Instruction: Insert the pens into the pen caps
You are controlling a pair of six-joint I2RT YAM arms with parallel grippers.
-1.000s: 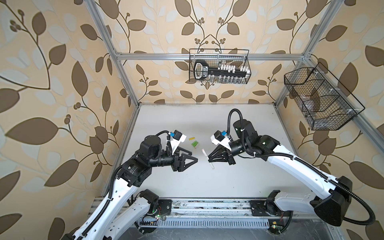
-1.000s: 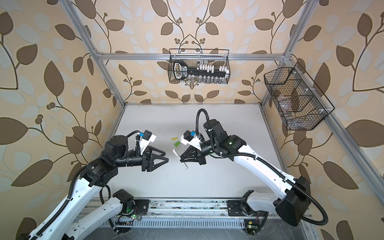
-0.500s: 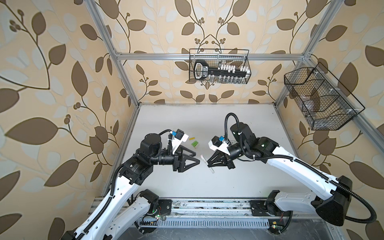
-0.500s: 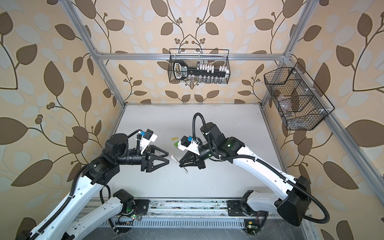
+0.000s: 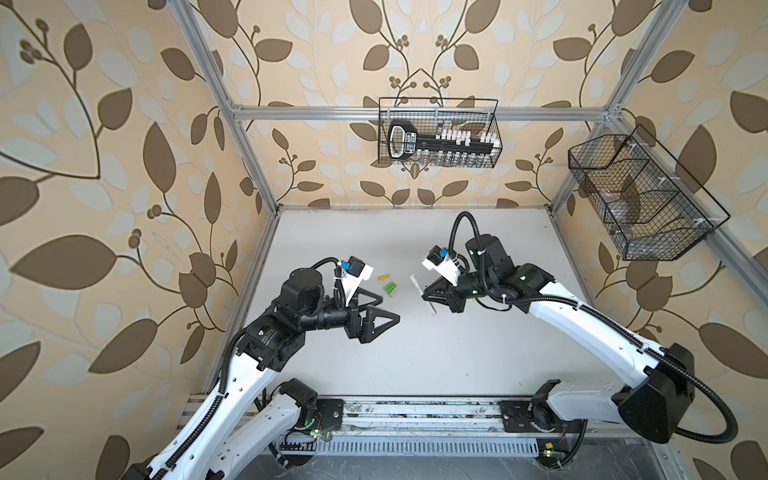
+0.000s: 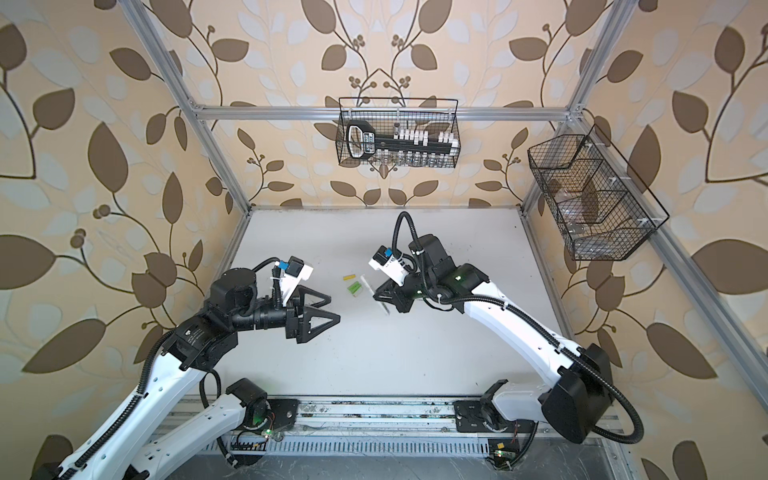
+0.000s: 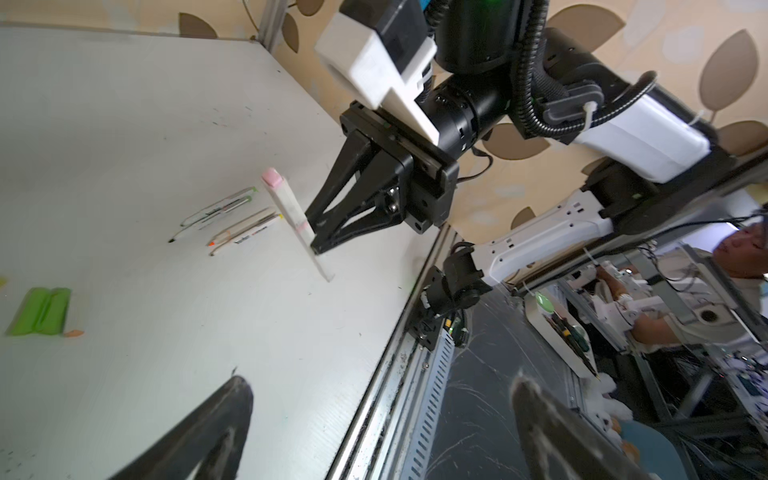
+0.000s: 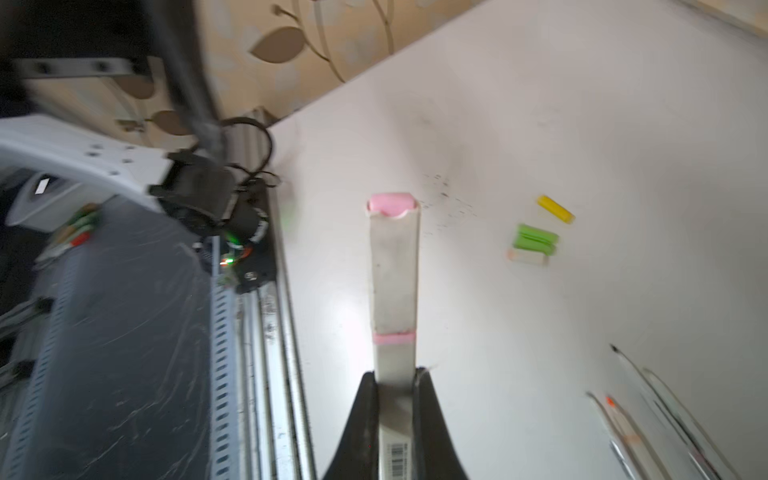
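My right gripper [image 5: 424, 297] [image 8: 395, 376] is shut on a pale white pen [image 8: 395, 270] [image 5: 415, 282] held above the table. A pale cap with a pink end [image 7: 272, 178] sits on the pen's far end. My left gripper [image 5: 388, 308] [image 7: 380, 384] stands wide open and holds nothing, a short way left of the held pen. On the table between the arms lie a yellow cap [image 5: 384, 276], two green caps [image 5: 390, 287] [image 8: 536, 239] and a pale cap [image 8: 528, 257]. Other pens [image 7: 245, 230] [image 8: 623, 428] lie loose on the table by the right arm; both top views hide them.
A wire basket [image 5: 438, 133] hangs on the back wall and another wire basket [image 5: 640, 199] on the right wall. A metal rail [image 5: 415, 409] runs along the table's front edge. A person [image 7: 739, 249] sits beyond the table.
My left gripper's jaws have opened wider. The right gripper has shifted a little towards the back with the pen still in it.
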